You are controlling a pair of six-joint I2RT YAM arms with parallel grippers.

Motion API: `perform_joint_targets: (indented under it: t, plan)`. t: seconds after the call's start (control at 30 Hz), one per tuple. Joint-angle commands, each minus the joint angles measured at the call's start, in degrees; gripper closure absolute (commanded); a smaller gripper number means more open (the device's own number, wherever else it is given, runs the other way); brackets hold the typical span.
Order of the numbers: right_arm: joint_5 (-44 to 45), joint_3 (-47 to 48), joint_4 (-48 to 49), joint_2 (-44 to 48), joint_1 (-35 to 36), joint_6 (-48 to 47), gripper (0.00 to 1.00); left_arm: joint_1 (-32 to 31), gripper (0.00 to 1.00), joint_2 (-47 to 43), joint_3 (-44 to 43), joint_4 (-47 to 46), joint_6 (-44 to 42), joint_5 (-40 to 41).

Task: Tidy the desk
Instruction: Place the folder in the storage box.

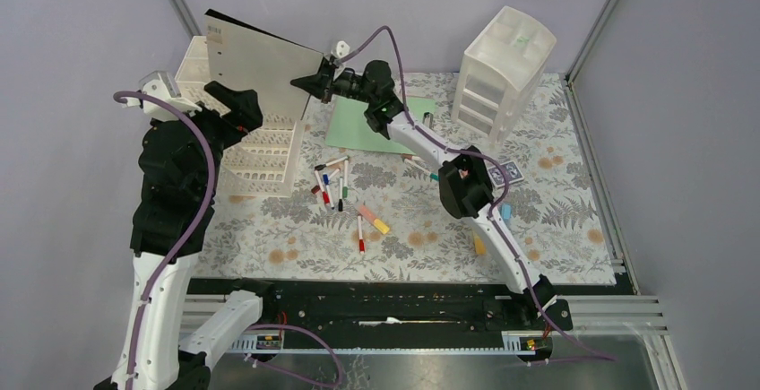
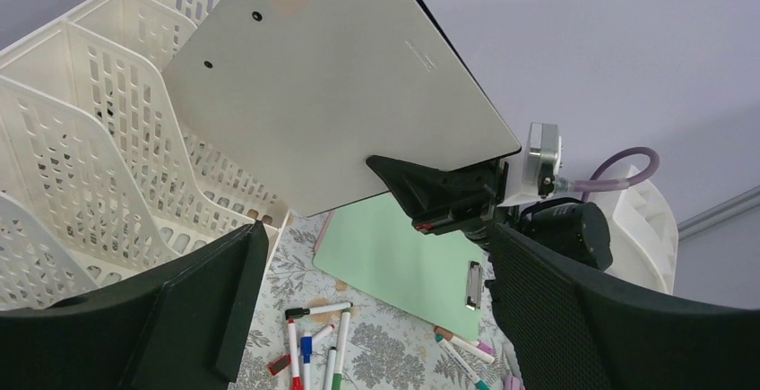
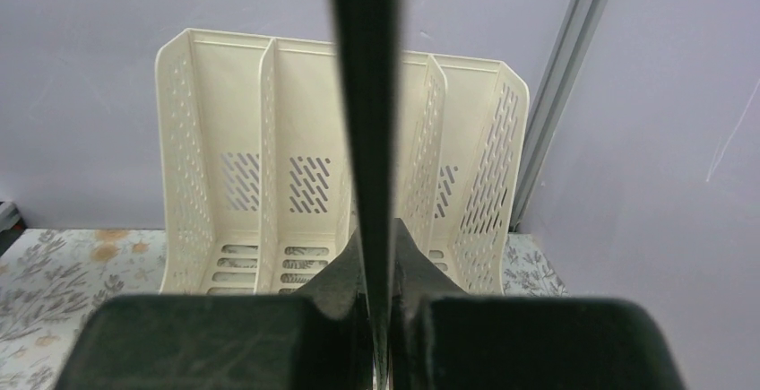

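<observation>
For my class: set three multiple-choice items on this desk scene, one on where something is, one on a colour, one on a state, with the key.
1. Where on the fern-printed cloth desk does the white plastic drawer unit stand?
A near left corner; B far right corner; C middle.
2. What colour is the flat clipboard lying on the desk?
A red; B black; C pale green.
3. How is the right tool?
A shut on the pale grey flat board; B open and empty; C out of view.

Key:
1 B: the top view shows it at the far right.
2 C: it shows green in the top and left wrist views.
3 A: the right wrist view shows the jaws pinching the board's edge.
</observation>
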State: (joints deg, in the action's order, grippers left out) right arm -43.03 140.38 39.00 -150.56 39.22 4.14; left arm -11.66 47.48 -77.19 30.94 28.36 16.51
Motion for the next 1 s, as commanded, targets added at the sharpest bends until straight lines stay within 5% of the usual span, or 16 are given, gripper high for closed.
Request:
perform_joint_targets:
  t: [0.0, 0.73, 0.97]
  plan:
    - [6.0, 5.2, 10.1, -0.7, 1.5, -2.8, 1.0, 0.3, 0.01, 0.5, -2.6, -0.6, -0.4, 1.0]
    - [5.8, 3.5, 12.8, -5.4, 3.6, -5.1, 1.0, 0.3, 0.01, 2.1, -3.8, 0.9, 0.0, 0.7]
    - [5.8, 1.5, 11.7, -5.2, 3.7, -5.7, 0.77, 0.3, 0.01, 2.7, -3.7, 0.9, -1.5, 0.4]
